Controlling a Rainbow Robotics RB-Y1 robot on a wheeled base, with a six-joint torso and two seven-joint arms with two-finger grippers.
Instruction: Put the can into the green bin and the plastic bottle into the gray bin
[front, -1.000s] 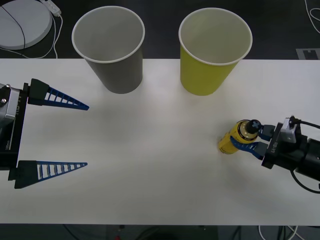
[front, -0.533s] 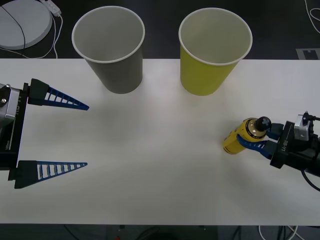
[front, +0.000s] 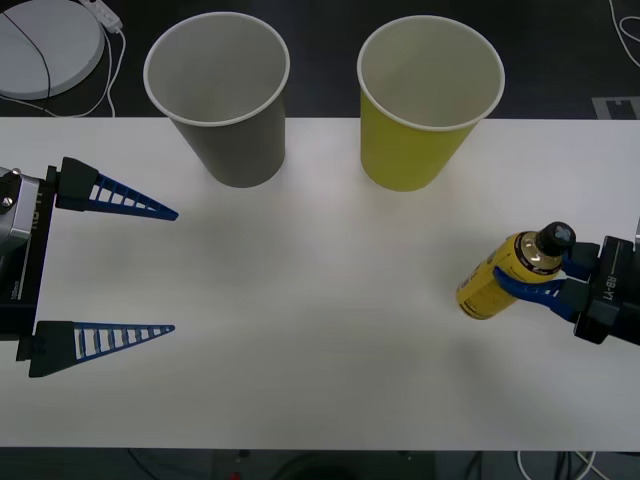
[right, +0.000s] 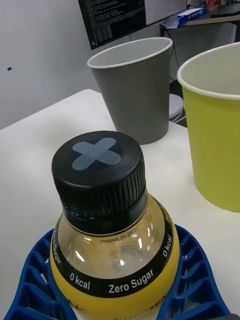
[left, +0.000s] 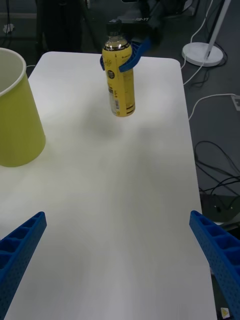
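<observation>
Front view: right gripper (front: 545, 282) at the worktop's (front: 320, 330) right edge, jaws pinching the plastic bottle (front: 510, 272) around its shoulder, just below the black cap. From the left wrist view the bottle's base looks clear of the surface, a faint shadow beneath it, so I judge it lifted. Left gripper (front: 175, 270) parked at the left side, jaws spread wide, holding nothing.

Step in hand, as I read it: bottle grasped and raised, the carry toward the gray bin (front: 220, 95) not yet begun. That bin stands at the back left, well apart from the bottle; the green bin (front: 428, 100) stands between them, back and right of centre. Next move calls for enough height to clear the white rims, then a long sweep left past the green bin, centring over the gray opening before letting go.

Bottle's long axis roughly vertical, cap up, leaning slightly. Both bins upright, mouths open. No can that I can see.
</observation>
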